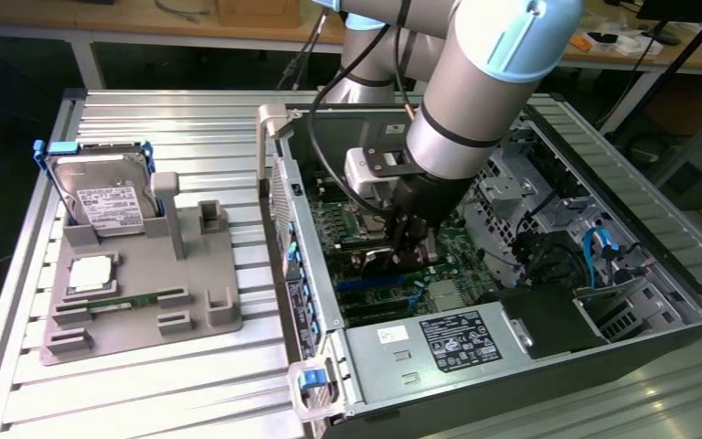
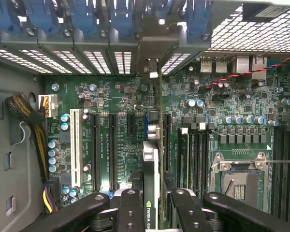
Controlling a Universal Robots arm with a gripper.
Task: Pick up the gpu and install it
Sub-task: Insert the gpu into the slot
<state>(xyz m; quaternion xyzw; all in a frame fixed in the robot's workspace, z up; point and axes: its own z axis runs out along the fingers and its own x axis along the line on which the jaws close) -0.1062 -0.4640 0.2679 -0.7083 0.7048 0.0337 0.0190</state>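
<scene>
Gripper (image 2: 153, 205) holds the gpu (image 2: 151, 166), jaws clamped on its upper edge — card stands edge-on over the motherboard slots (image 2: 112, 145) inside the open computer case (image 1: 680, 283).

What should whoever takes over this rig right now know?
Gripper: jaws shut on the gpu, inside the open computer case.
The gpu is held edge-on over the motherboard, beside the black expansion slots.
Done: pick-up and carry into the case.
Left: seating. I cannot tell whether the card touches a slot yet, and the jaws have not let go.
Hard drive stands in the grey holder at the exterior view's left.
</scene>
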